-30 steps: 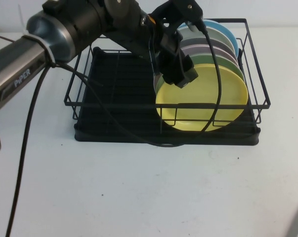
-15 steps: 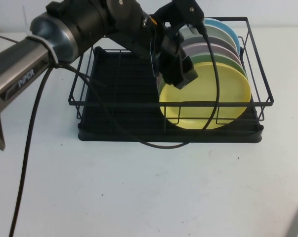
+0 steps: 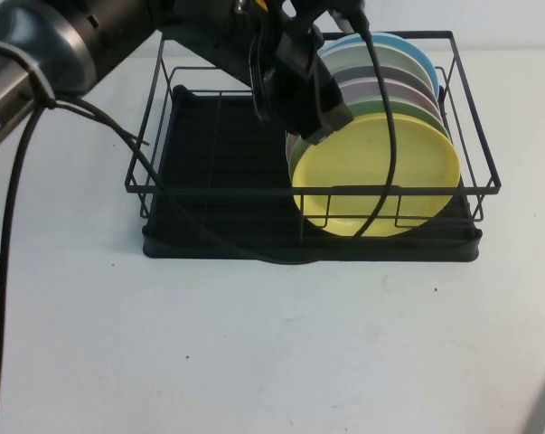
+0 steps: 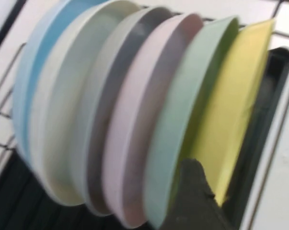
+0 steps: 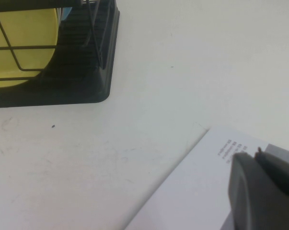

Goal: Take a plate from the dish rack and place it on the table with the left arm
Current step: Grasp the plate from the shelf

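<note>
Yellow plastic, matte, round with a shallow raised rim: the plate (image 3: 376, 185) is stood on edge at the front of a row in the dish rack (image 3: 313, 244), a mint-green plate (image 4: 182, 120) directly behind it. The left gripper (image 3: 313, 122) is poised at the plate's upper rim, on the rack's open side. One finger (image 4: 192, 201) is seen beside the yellow edge; whether the jaws are parted or closed on the rim cannot be told. The right gripper (image 5: 259, 191) is parked low over the desk (image 3: 254, 344), well apart, its state unclear. Left arm judged far nearer.
</note>
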